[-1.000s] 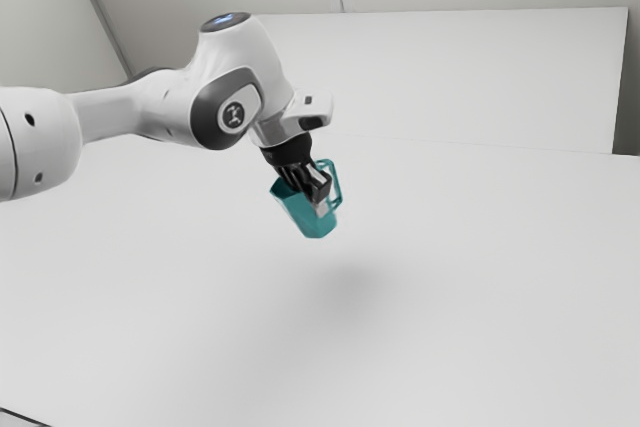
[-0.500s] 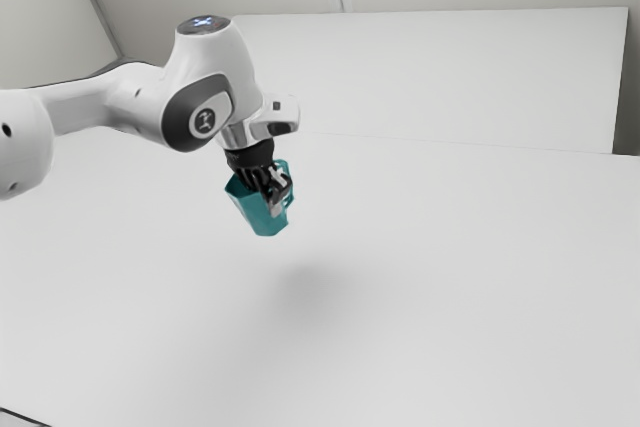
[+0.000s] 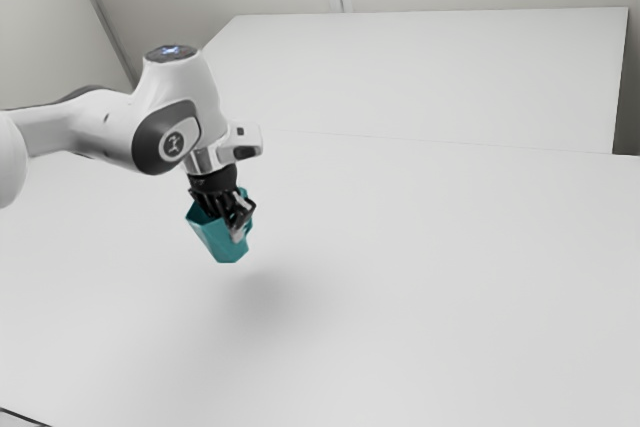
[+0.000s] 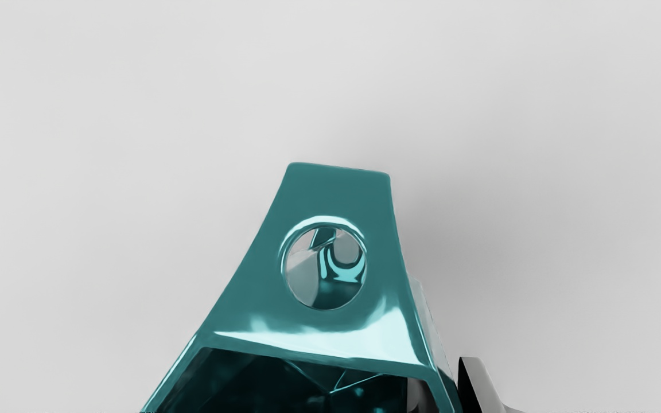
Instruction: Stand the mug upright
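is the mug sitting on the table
No, the mug is up in the air, its soft shadow falling on the table clear of its base.

The teal mug point(image 3: 216, 241) and black two-finger gripper point(image 3: 238, 226) are now farther toward the exterior view's left and lower in it, the shadow point(image 3: 262, 302) also farther left

White arm point(image 3: 188, 85) — grey joint cover point(image 3: 149, 145), round emblem point(image 3: 174, 145), black gripper point(image 3: 230, 226)
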Robot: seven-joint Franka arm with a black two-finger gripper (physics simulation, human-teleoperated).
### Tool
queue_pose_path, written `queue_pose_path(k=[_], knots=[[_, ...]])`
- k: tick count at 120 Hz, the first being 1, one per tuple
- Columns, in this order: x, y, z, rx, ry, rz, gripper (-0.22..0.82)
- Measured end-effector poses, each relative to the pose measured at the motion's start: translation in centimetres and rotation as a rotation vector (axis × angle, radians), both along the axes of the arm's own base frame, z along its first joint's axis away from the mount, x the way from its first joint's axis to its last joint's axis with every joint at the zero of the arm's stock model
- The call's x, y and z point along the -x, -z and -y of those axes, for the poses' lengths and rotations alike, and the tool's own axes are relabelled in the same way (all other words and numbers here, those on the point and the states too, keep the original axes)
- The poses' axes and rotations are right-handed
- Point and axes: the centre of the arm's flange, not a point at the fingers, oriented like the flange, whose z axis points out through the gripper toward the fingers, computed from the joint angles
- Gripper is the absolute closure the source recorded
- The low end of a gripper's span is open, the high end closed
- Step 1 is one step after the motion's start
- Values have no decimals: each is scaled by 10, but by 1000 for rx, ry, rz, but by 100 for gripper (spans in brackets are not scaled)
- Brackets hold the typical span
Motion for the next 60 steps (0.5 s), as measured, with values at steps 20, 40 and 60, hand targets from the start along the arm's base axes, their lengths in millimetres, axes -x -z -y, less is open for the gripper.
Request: queue_pose_path(k=[20, 40, 60], knots=[[7, 15, -2, -14, -13, -14, 77], [9, 26, -2, -15, -31, 3, 77], [7, 37, -1, -12, -48, 21, 77]])
